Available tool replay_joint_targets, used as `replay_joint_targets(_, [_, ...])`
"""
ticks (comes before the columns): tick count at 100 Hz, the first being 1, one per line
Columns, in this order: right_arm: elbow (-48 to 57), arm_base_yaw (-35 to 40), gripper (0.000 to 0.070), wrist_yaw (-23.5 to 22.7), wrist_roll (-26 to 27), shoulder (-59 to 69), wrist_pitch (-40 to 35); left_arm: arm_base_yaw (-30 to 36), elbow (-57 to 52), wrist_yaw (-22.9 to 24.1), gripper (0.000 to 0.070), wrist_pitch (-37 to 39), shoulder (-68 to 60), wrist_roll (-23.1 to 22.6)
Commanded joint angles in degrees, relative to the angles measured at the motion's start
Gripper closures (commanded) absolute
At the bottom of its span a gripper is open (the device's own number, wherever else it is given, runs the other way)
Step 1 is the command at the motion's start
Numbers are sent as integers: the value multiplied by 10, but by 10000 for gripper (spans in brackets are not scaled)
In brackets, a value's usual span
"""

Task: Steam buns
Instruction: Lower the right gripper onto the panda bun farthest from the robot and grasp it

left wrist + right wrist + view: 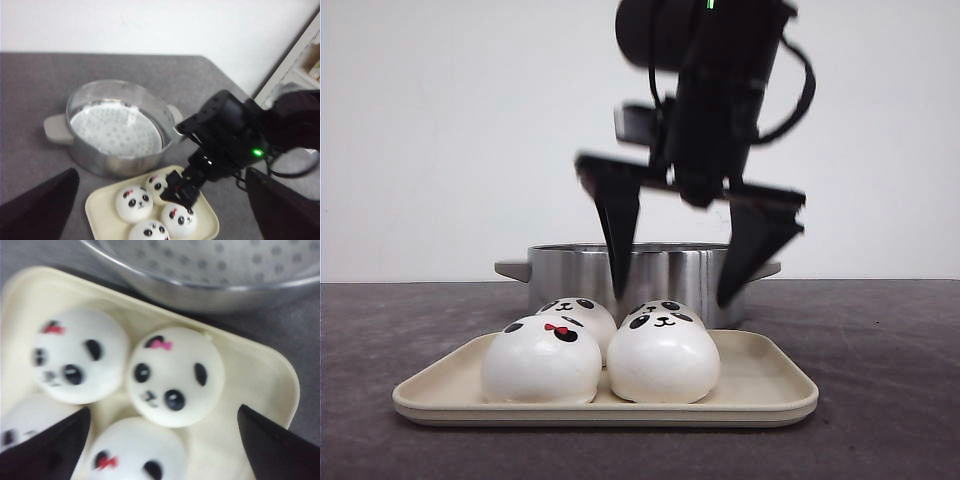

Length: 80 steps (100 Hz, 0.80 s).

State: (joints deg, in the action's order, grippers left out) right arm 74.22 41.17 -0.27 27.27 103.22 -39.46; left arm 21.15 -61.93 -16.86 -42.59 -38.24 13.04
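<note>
Fingers of the right gripper (673, 283) are spread wide and empty, hanging above the buns (597, 351) on the cream tray (760, 390), touching none. The left gripper (160, 210) is spread too, holding nothing. Grey tabletop (880, 350), white wall. Behind the tray, just beside it, a steel steamer pot (117, 127) shows only its perforated plate.

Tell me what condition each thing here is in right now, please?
Buns: four, all on the tray, none picked up.
Tray: flat on the table, in front of the pot.
Pot: uncovered, perforated steamer plate inside, no buns in it.
Right pincer: open, above the buns, holding nothing.
Left pincer: open, holding nothing.
</note>
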Motion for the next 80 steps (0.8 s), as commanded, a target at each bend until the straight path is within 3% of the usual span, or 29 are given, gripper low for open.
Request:
replay_joint_targets(1, [12,-2,126,3,-2,23,9,6,-9,-1,21,-2,-3,-4])
replay_joint_targets(29, [12,-17,131,-16,24,50,47,19,-9,4,22,2,-3,-6])
replay_joint_targets(52, [12,-17,269,-30,24,74,44,26,-9,8,22,2,-3,-25])
replay_joint_targets(62, [12,-17,417,-23,23,86,28,26,-9,10,22,2,-3,-25])
replay_joint_targets(71, [12,-15,700,10,23,87,26,26,-9,10,22,1,-3,-25])
replay_joint_targets(80, [14,-12,694,23,22,77,32,26,-9,10,22,0,-3,-25])
